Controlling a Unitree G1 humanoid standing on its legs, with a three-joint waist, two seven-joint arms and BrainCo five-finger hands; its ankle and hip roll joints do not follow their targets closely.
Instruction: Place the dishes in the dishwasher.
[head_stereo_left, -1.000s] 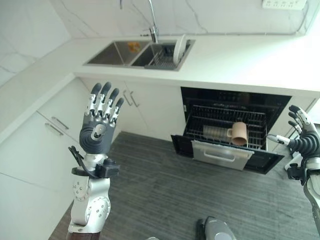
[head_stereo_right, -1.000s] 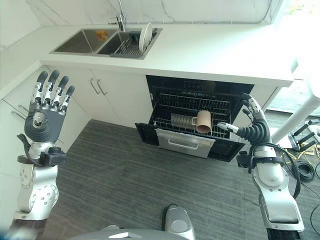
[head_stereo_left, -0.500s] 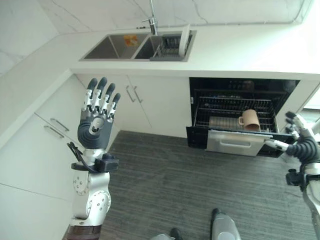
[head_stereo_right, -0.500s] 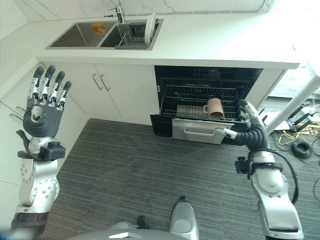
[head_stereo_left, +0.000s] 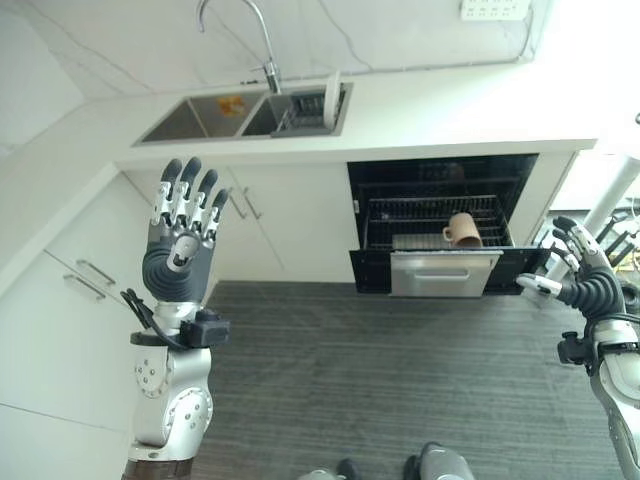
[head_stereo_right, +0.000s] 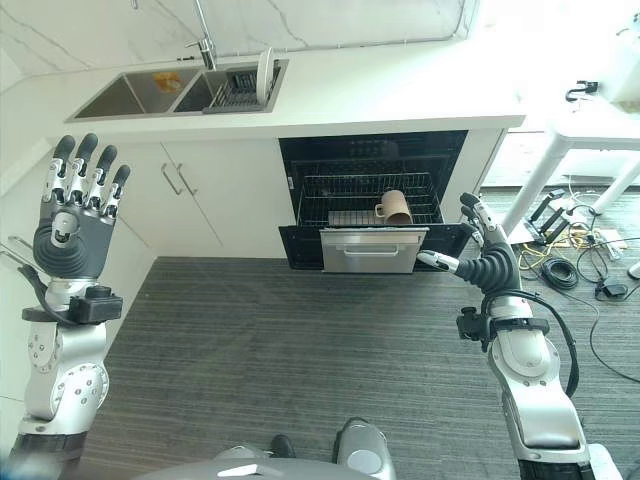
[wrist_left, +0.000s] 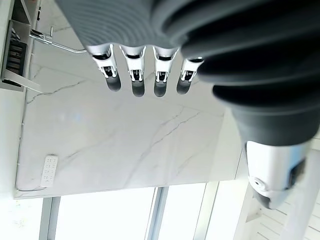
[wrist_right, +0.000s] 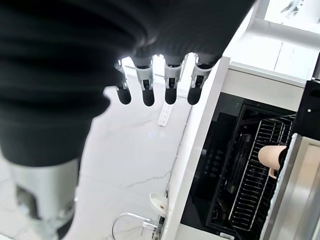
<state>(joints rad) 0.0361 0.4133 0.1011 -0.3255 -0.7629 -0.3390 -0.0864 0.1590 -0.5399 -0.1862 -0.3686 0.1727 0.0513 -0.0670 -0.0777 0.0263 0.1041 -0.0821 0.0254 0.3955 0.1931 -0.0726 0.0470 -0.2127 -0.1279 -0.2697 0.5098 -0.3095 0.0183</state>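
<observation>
Hands are both empty with fingers spread straight: left hand raised by the cabinets, right hand just beside the open dishwasher. Tan mug sits in its pulled-out rack. White plate stands upright in the sink rack.

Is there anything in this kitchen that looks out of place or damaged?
Nothing stands out. The dishwasher is open with its rack pulled out, a mug lying on its side in it. A plate stands upright in the sink rack.
</observation>
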